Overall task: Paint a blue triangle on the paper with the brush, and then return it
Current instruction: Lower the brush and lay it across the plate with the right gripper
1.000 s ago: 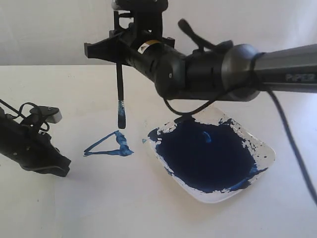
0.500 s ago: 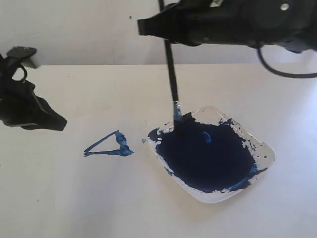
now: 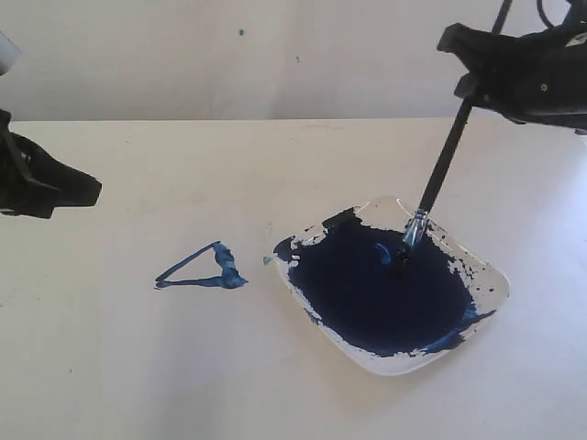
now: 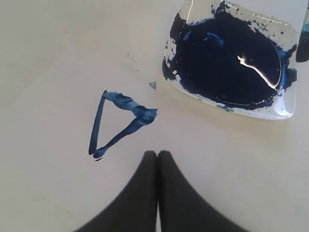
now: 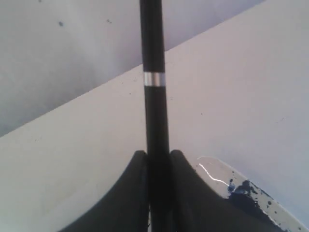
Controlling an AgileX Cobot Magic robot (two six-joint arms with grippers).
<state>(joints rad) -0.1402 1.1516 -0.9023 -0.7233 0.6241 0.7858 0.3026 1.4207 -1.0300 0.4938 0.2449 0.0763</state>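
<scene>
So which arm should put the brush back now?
Probably the right. The right hand is already shut on the brush, whose tip hangs above the paint dish. The left hand is shut, holds nothing, and is over by the blue triangle.

My right gripper (image 3: 470, 87) is cut off by the upper right edge of the exterior view, and the brush (image 3: 442, 174) runs out past the top edge there. My left gripper (image 3: 87, 191) lies partly beyond the left edge. I cannot trace the borders of the paper (image 3: 188, 316) against the table (image 3: 523, 408).
</scene>
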